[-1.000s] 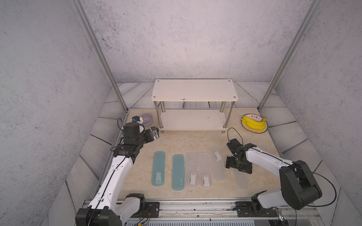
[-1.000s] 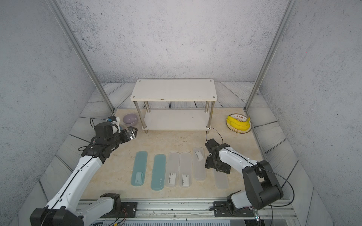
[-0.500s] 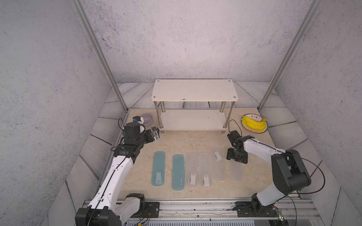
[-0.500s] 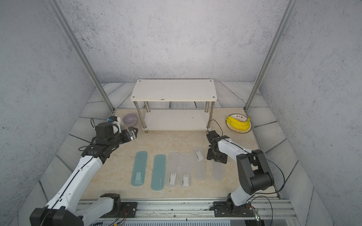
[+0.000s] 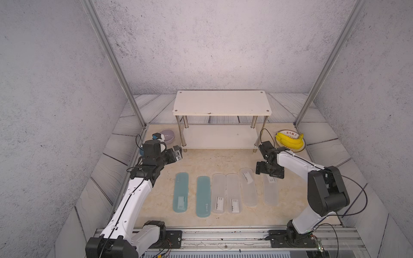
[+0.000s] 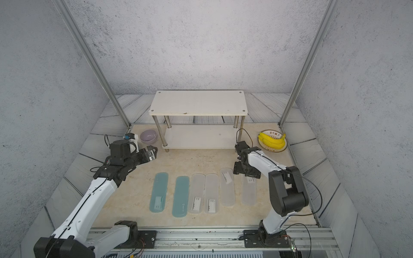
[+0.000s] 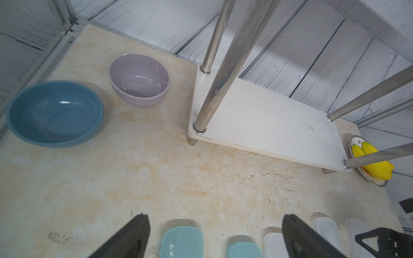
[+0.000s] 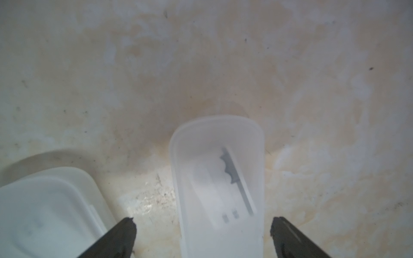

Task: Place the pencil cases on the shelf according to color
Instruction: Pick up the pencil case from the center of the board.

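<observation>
Six pencil cases lie side by side on the table in both top views: two teal ones [image 5: 180,192] [image 5: 203,196] on the left, then several frosted clear ones [image 5: 218,193] [image 5: 248,187]. My right gripper [image 5: 269,173] hangs low over the far end of the rightmost clear case [image 5: 270,191]. In the right wrist view its jaws [image 8: 202,220] stand open on either side of that case [image 8: 218,178], with a gap on both sides. My left gripper [image 5: 177,154] is open and empty, in the air beyond the teal cases [image 7: 181,241]. The shelf [image 5: 221,102] stands behind, both boards bare.
A lilac bowl [image 5: 167,136] and a blue bowl [image 7: 54,112] sit left of the shelf, behind my left arm. A plate of bananas [image 5: 289,141] lies right of the shelf. Chrome legs [image 7: 219,89] rise from the lower board [image 5: 219,136]. Metal frame posts stand at the back corners.
My right gripper has moved along the rightmost clear case towards the shelf, and that case now lies a little farther back and straighter. The left arm has stayed still.
</observation>
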Motion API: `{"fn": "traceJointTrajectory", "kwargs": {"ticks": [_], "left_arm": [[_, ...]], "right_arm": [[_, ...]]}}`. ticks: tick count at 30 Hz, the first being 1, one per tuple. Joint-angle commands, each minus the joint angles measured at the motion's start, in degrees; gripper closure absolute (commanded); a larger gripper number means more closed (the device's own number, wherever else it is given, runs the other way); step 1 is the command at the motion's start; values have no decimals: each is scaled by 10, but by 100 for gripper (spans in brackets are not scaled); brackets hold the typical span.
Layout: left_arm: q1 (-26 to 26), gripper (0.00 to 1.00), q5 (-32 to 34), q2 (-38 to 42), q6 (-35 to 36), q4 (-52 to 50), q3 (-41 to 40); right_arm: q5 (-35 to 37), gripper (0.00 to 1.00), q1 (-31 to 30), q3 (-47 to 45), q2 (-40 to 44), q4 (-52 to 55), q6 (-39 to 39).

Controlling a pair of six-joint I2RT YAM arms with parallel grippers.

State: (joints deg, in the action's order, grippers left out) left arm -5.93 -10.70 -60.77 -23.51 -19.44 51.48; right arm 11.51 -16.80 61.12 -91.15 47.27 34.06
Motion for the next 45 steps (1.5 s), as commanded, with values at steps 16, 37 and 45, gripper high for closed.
{"fn": "traceJointTrajectory", "kwargs": {"ticks": [16, 37, 45], "left_arm": [[-16, 1, -12, 18, -16, 19, -17], [-21, 1, -13, 14, -31, 31, -25], [-21, 1, -14, 12, -34, 35, -28]], "right_arm": [[-104, 3, -32, -237, 208, -12, 77], [-74, 8, -40, -261, 149, -51, 87], [-48, 13, -61, -251, 131, -39, 91]]}}
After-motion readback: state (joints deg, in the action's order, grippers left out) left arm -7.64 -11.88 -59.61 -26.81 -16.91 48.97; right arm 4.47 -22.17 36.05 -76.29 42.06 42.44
